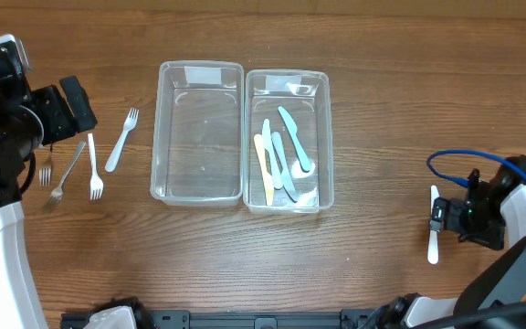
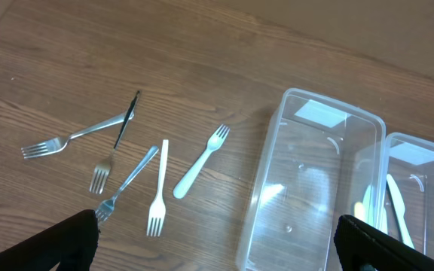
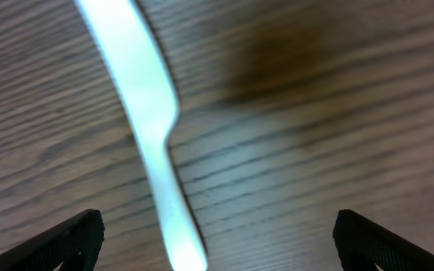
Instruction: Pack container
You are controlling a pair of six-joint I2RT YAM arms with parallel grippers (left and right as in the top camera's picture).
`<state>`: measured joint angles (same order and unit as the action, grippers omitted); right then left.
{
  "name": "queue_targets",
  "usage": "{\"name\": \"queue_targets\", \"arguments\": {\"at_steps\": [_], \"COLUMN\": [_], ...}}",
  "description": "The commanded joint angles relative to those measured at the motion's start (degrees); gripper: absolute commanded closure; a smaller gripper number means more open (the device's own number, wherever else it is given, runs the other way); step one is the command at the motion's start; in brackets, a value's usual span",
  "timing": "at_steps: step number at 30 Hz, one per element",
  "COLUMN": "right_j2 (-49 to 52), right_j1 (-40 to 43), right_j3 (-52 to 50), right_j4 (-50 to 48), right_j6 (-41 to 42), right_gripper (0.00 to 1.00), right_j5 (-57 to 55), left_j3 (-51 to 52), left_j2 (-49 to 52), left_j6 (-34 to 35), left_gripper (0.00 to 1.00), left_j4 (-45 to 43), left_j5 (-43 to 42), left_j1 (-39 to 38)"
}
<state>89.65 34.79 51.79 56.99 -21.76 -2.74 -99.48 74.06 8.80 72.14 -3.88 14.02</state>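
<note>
Two clear plastic containers sit side by side mid-table. The left container [image 1: 199, 132] [image 2: 307, 181] holds nothing. The right container [image 1: 288, 142] [image 2: 420, 188] holds several pastel plastic knives [image 1: 281, 155]. A white plastic knife [image 1: 434, 228] [image 3: 145, 128] lies on the table at the right. My right gripper [image 1: 438, 219] [image 3: 217, 248] is open low over it, fingers either side. Several forks, white plastic [image 1: 121, 139] [image 2: 200, 162] and metal [image 1: 67, 172] [image 2: 74, 137], lie left of the containers. My left gripper [image 1: 71, 110] [image 2: 217, 248] is open and empty above them.
The wooden table [image 1: 382, 91] stretches around the containers. A blue cable [image 1: 455, 160] loops by the right arm. My black frame and white-covered arm parts show at the front edge.
</note>
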Motion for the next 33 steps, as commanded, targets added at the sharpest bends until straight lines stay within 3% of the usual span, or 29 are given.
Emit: {"name": "queue_targets", "arguments": {"at_steps": [1,12,24,28,29,30,33], "right_j2": [0.2,9.1,9.2,9.2,9.2,9.2,9.2], "right_j1": [-3.9,-9.6,-9.7,-9.7,-9.7,-9.7,-9.7], "right_j3": [-0.5,-1.5,-1.5,-1.5,-1.5,-1.5,-1.5], "right_j4": [0.2,-0.9,-0.9,-0.9,-0.9,-0.9,-0.9], "right_j6": [-2.8,-0.3,-0.3,-0.3,-0.3,-0.3,-0.3], "right_gripper": [0.00,0.00,0.00,0.20,0.37,0.47,0.42], "right_j5": [1.5,1.5,2.4,2.8,2.8,2.8,2.8], "left_j3": [-0.8,-0.8,-0.8,-0.8,-0.8,-0.8,-0.8], "left_j2": [0.1,0.1,0.1,0.1,0.1,0.1,0.1], "left_j6": [-1.1,-1.1,-1.1,-1.1,-1.1,-1.1,-1.1], "left_gripper": [0.00,0.00,0.00,0.00,0.00,0.00,0.00], "left_j4": [-0.4,0.0,0.0,0.0,0.0,0.0,0.0], "left_j5": [0.5,1.5,1.5,1.5,1.6,1.6,1.6], "left_j1": [0.4,0.4,0.4,0.4,0.4,0.4,0.4]}}
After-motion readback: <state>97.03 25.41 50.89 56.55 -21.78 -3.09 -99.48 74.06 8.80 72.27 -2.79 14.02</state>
